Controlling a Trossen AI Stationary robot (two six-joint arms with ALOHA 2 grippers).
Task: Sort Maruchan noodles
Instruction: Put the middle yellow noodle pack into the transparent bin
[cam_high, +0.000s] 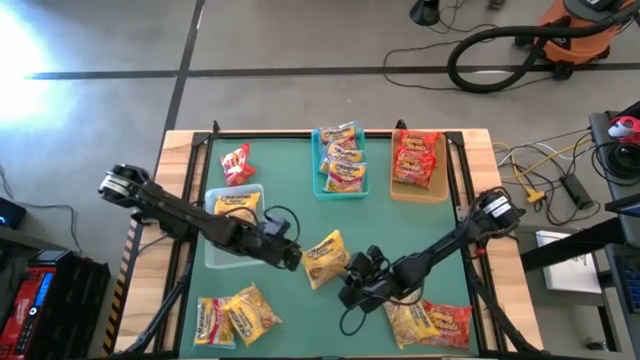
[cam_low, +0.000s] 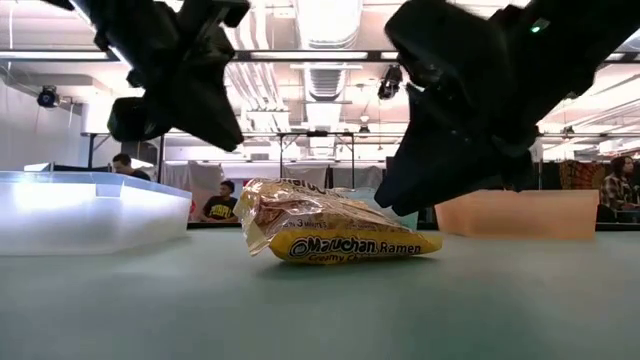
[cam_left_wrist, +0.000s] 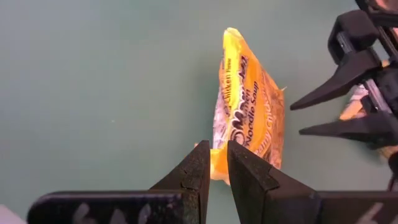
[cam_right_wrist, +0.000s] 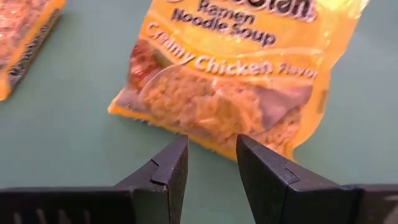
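A yellow Maruchan packet lies flat on the green table mat at mid-table, also seen in the low view. My left gripper hovers just above the packet's left end, its fingers only a narrow gap apart and holding nothing. My right gripper is open and empty, close over the packet's right near edge. It also shows in the left wrist view. In the low view both grippers hang above the packet without touching it.
A clear tray at the left holds a yellow packet. A teal tray and a tan tray at the far side hold packets. A red packet lies far left. Loose packets lie near left and near right.
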